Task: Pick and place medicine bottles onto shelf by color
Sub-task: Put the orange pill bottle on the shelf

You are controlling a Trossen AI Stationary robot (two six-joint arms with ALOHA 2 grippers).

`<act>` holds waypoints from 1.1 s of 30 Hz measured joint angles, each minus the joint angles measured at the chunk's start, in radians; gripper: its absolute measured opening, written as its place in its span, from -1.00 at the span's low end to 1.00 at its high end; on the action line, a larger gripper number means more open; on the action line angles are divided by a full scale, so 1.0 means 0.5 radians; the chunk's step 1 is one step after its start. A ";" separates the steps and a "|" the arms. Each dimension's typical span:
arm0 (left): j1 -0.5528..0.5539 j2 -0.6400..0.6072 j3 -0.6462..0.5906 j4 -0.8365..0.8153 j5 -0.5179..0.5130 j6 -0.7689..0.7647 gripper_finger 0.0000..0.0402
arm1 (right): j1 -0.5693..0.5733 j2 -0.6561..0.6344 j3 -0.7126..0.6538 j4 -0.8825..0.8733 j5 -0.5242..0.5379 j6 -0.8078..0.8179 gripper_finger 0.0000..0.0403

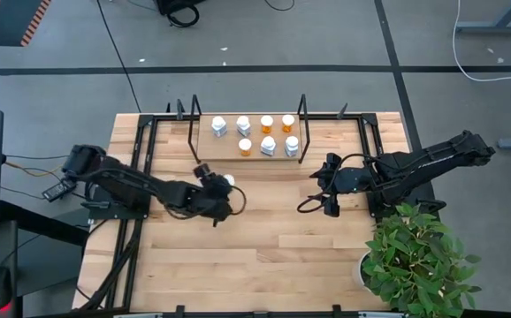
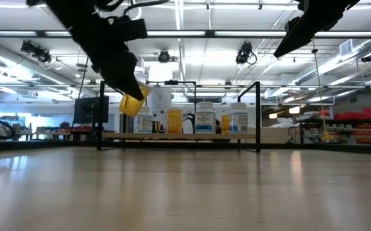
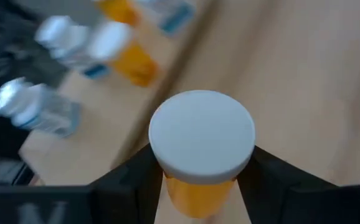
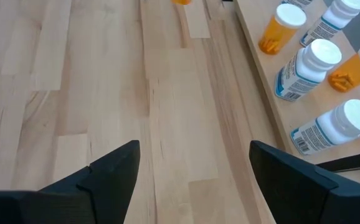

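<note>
The left gripper clamps an orange bottle — lifted off the table, near the shelf. The right gripper waits beside the shelf — jaws wide, holding nothing.

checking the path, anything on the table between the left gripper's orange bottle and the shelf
Nothing: in the high view bare tabletop separates the left gripper, shut on the orange bottle, from the shelf.

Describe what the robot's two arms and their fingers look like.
Both arms are black, jointed and slim, with thin dark cables looping beside them. The left gripper and right gripper each end in two flat, matte black fingers with angular, wedge-shaped tips. I can see pale lettering on the left gripper.
</note>
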State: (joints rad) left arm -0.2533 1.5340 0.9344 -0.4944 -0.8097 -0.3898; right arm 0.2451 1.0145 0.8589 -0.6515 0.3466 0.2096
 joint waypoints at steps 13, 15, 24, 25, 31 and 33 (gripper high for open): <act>0.113 -0.083 -0.523 0.791 -0.733 -0.696 -0.09 | 0.000 0.000 0.000 0.010 0.045 0.000 0.54; 0.174 -0.084 -0.523 0.828 -0.737 -0.713 -0.09 | -0.001 0.000 0.000 0.012 0.046 0.000 0.54; 0.367 0.084 -0.522 1.058 -0.738 -0.728 -0.11 | -0.001 0.000 0.000 0.048 0.047 0.000 0.54; 0.386 0.122 -0.521 1.088 -0.738 -0.752 -0.11 | -0.002 0.001 0.000 0.047 0.047 -0.001 0.54; 0.500 0.258 -0.523 1.256 -0.747 -0.784 -0.12 | -0.001 0.000 0.000 0.046 0.046 -0.001 0.54; 0.533 0.276 -0.521 1.298 -0.744 -0.762 -0.12 | 0.000 0.001 0.000 0.045 0.044 -0.001 0.54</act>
State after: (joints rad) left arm 0.0132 1.6722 0.6741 0.1545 -1.1818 -0.7708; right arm 0.2451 1.0149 0.8591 -0.6289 0.3687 0.2092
